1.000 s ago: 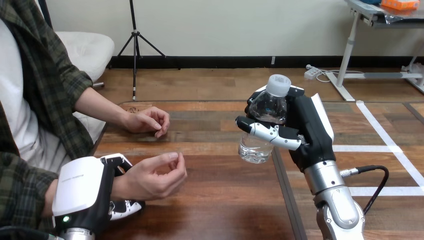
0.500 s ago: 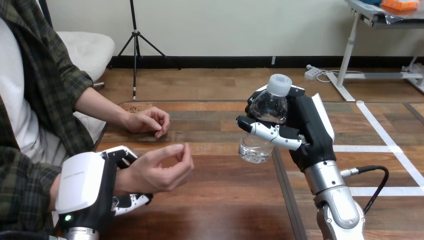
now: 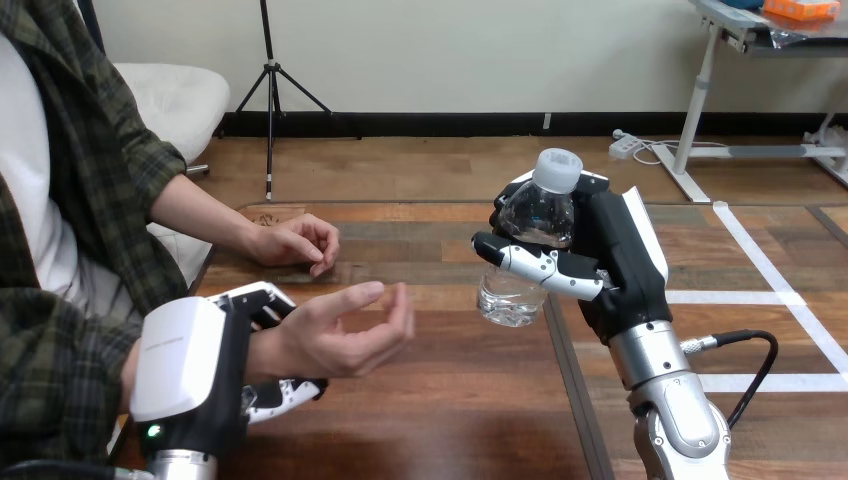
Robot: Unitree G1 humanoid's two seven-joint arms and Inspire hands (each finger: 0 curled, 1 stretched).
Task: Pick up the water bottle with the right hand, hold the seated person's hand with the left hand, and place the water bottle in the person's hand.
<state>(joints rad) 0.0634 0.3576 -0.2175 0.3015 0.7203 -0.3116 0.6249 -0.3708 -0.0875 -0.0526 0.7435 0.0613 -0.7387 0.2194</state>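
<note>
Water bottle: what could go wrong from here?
The water bottle is gripped around its upper half by the right hand, base hanging free: it may slip or swing in transit. The person's hand, held at the wrist by the left hand, has half-curled fingers: the bottle could knock them and miss the palm.

At 3 o'clock of view centre, water bottle point(image 3: 512, 296): clear, colourless; cap point(image 3: 557, 170) pale translucent white.
At 3 to 4 o'clock, right hand point(image 3: 622, 262): black body, white shell on back; fingers point(image 3: 540, 268) across bottle banded black and white.
At 5 o'clock, right forearm point(image 3: 655, 362): silver; cable point(image 3: 745, 345) beside it black.
At 8 o'clock, left hand point(image 3: 185, 360): broad white shell over black, small green light point(image 3: 152, 432) at lower edge.
Underneath, table point(image 3: 450, 410): brown wood, streaked grain, lighter and darker boards; dark seam point(image 3: 572, 400) running toward 6 o'clock.
</note>
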